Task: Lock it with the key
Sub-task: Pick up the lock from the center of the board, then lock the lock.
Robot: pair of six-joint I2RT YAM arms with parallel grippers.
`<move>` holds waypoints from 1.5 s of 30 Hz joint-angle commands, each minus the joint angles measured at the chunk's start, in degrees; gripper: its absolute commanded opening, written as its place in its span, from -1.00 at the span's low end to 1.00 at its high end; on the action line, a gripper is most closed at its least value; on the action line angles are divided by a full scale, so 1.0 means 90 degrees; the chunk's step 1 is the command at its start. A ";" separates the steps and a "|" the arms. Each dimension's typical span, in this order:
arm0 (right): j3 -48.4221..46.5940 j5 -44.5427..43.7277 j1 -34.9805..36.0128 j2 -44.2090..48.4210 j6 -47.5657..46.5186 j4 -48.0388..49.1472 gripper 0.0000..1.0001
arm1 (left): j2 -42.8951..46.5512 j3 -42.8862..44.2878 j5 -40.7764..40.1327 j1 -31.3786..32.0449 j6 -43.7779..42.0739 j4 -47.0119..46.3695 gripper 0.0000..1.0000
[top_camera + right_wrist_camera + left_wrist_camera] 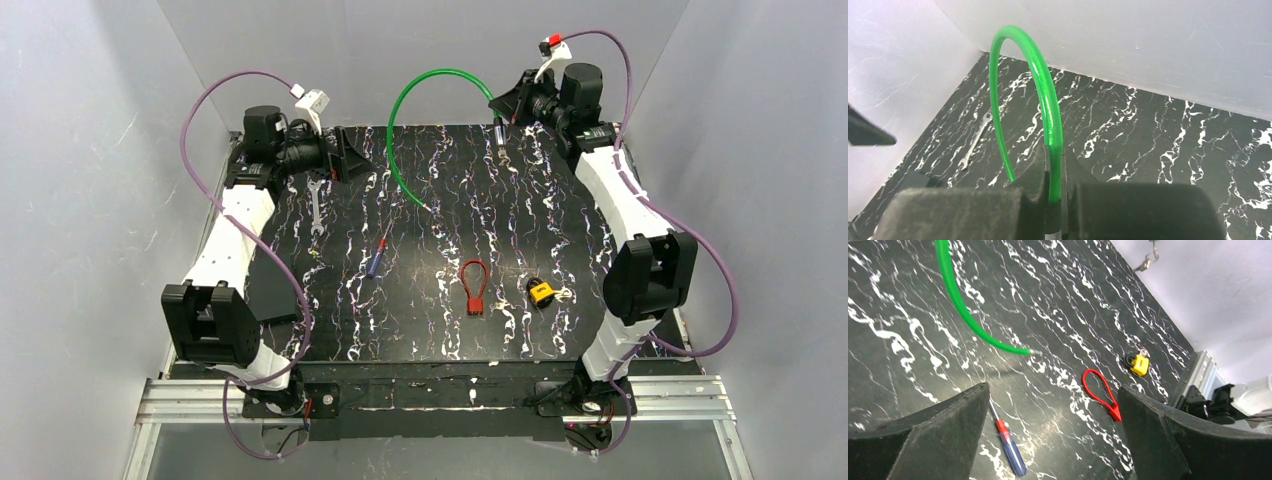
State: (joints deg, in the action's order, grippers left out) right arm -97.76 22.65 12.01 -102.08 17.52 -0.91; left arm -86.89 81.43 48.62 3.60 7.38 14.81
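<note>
Small yellow-bodied padlock (541, 291) sat on the black marbled surface (420, 335), with the tiny silvery key (564, 294) right against its right side. Red plastic loop (474, 285) was just left of the padlock, the blue-handled screwdriver (377, 258) further left, and the silver spanner (317, 205) far left and beyond.

Right pincer (1054, 159) was well beyond the padlock, pinching a bent green cable lock (1045, 95). Left pincer (1052, 390) was spread and empty, far left of the padlock.

Risks:
- If the right arm went for the key with the cable lock in its grip, the springy arc could sweep the padlock or key.
- Key is tiny and flat, so pads could skid it off or nudge the padlock.

Unclear:
- Whether the key was seated in the keyway or only touching.
- Shackle state, too small to read.
- Cable lock's lower end, cut off in the right wrist view.
</note>
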 commanded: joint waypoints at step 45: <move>0.2319 0.2141 0.0556 0.2346 -0.0672 0.0329 0.71 | 0.1188 0.1358 0.0877 0.0277 0.0883 0.0397 -1.00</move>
State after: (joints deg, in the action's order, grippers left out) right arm -74.04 46.63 14.79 -84.86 23.64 9.74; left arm -78.65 91.15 57.12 6.09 18.26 12.05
